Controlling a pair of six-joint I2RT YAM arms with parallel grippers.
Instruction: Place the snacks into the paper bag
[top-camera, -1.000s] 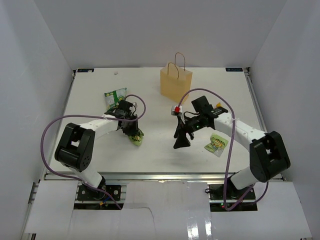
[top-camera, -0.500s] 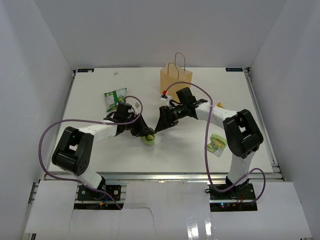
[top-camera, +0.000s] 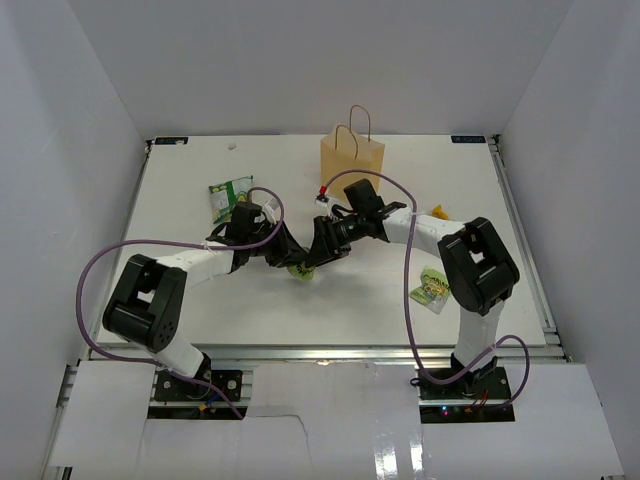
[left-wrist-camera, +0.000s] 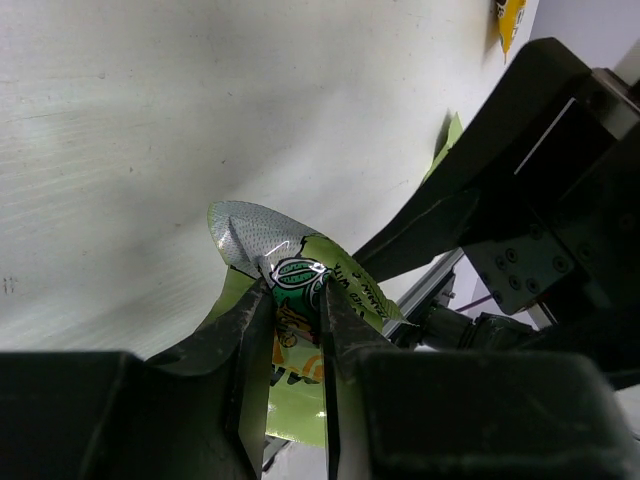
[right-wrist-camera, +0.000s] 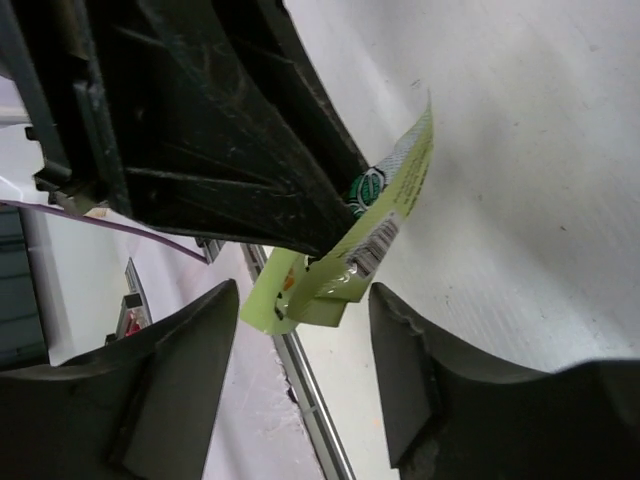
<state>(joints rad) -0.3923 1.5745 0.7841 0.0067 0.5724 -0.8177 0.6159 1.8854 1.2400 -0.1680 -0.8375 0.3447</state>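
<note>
My left gripper (top-camera: 292, 262) is shut on a green snack packet (left-wrist-camera: 300, 290), held just above the table at its middle; the packet shows in the top view (top-camera: 299, 272) too. My right gripper (top-camera: 313, 258) is open, its jaws on either side of that same packet (right-wrist-camera: 340, 270) without closing on it. The tan paper bag (top-camera: 351, 167) stands upright at the back centre, behind both grippers. Another green packet (top-camera: 229, 196) lies at the back left, a green-yellow packet (top-camera: 434, 288) at the right front, and a small yellow-orange packet (top-camera: 438, 211) right of the bag.
White walls close in the table (top-camera: 180, 215) on three sides. Purple cables (top-camera: 100, 260) loop from both arms. The aluminium rail (top-camera: 320, 350) runs along the near table edge.
My right gripper moved a little left and back to meet my left gripper. My left gripper carried the green packet a little right and back toward the centre.
</note>
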